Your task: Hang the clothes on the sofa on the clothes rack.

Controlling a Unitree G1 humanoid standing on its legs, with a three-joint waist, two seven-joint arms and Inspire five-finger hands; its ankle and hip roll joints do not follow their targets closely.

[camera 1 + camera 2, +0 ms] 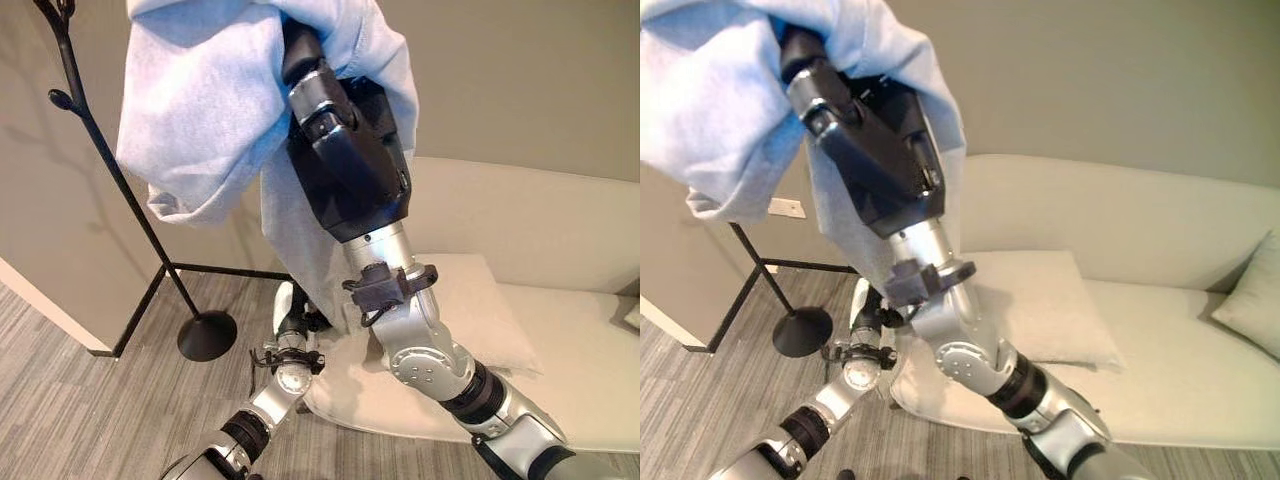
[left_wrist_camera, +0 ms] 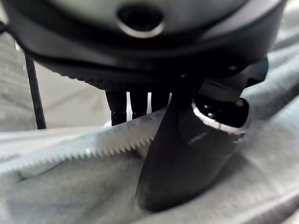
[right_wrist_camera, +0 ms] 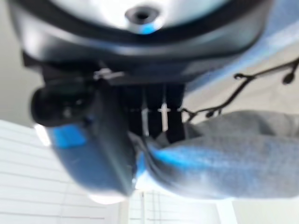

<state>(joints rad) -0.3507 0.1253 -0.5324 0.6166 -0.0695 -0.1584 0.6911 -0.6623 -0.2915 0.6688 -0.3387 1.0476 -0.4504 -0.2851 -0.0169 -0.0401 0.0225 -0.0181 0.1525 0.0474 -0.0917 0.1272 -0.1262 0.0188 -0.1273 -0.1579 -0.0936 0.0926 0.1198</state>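
Clothes: the soft light blue-grey cloth garment (image 1: 210,110) is up in the air, off the cream sofa (image 1: 1160,330), near the thin black metal clothes rack (image 1: 110,170).
Right robot hand (image 1: 345,150): lifted high, clenched on the garment's top part.
Left robot hand (image 2: 187,158): low down, closing on the garment's zipped edge with thumb and fingers, not yet holding it.
Done: you have the garment off the sofa.
Left: it looks not yet hung on a branch.
Views: the right wrist view shows the rack's branch tips close by; the eye views show its round foot (image 1: 207,335) on the floor.

Pale blue garment (image 1: 215,110) bunched aloft, apparently beside rack (image 1: 100,150).
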